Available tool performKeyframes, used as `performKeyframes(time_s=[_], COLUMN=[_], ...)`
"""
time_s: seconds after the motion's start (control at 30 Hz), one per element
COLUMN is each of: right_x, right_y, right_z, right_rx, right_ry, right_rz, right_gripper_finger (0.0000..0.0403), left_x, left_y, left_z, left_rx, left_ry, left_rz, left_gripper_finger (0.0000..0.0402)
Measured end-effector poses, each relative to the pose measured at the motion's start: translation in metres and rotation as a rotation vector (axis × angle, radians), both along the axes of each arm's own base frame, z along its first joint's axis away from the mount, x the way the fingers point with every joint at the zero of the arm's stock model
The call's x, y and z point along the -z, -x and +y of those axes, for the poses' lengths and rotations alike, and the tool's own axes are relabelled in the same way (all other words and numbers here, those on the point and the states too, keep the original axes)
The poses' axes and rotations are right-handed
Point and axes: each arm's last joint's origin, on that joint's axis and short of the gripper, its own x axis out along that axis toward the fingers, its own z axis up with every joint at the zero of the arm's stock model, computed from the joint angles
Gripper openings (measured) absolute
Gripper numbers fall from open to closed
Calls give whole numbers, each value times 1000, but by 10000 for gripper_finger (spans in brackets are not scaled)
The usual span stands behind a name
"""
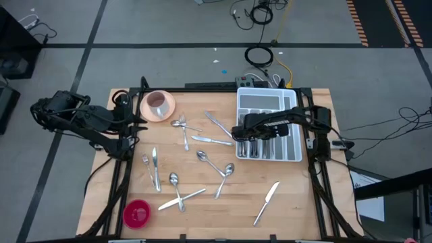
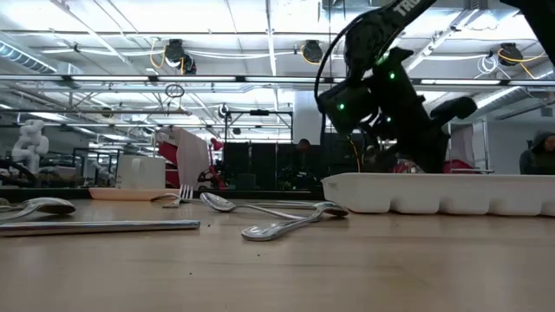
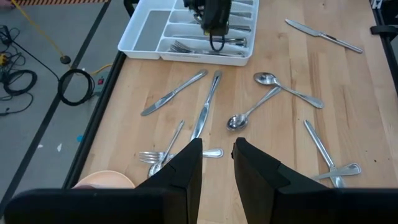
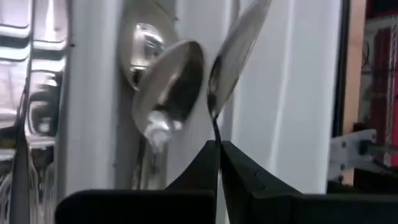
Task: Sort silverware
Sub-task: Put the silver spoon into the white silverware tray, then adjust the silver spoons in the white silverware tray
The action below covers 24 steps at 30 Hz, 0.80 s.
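My right pincer (image 4: 219, 146) hangs over the white tray (image 1: 270, 98), fingers pressed together on the thin handle of one spoon (image 4: 239, 43). The spoon's bowl points down into a compartment that already holds other spoons (image 4: 168, 81). I judge the grip is kept thin and low so the piece drops among its own kind. My left pincer (image 3: 217, 149) waits near the table's left edge beside the pink cup (image 1: 157, 103), its fingers narrowly apart and holding nothing; it stands clear of the working side.

Count, loose on the table:
- knives (image 1: 267, 201): five;
- spoons (image 1: 202, 157): three plain to see;
- forks (image 1: 145, 160): one plain to see;
- a small cluster (image 1: 182, 125) by the cup: two or three pieces, kinds uncertain.

One tray, one cup, and one red round dish (image 1: 137, 212) at the near left corner.
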Motion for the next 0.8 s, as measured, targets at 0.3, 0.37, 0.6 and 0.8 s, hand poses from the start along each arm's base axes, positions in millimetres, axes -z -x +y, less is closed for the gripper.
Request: performKeyframes(time_s=[0.3, 0.37, 0.6, 0.8], right_x=[17, 17, 18, 12], right_y=[-10, -10, -11, -14], right_z=[-2, -2, -2, -3], right_rx=[-23, -35, -134, -159], right_ry=[-27, -32, -88, -94], right_rz=[-44, -44, -31, -16], right_gripper_finger=[0, 0, 43, 122], left_x=[0, 0, 0, 0], left_y=[0, 0, 0, 0], left_z=[0, 0, 0, 0], left_rx=[-1, -1, 10, 14], left_ry=[-1, -1, -17, -20], left_rz=[0, 0, 3, 4], left_gripper_finger=[96, 96, 96, 96])
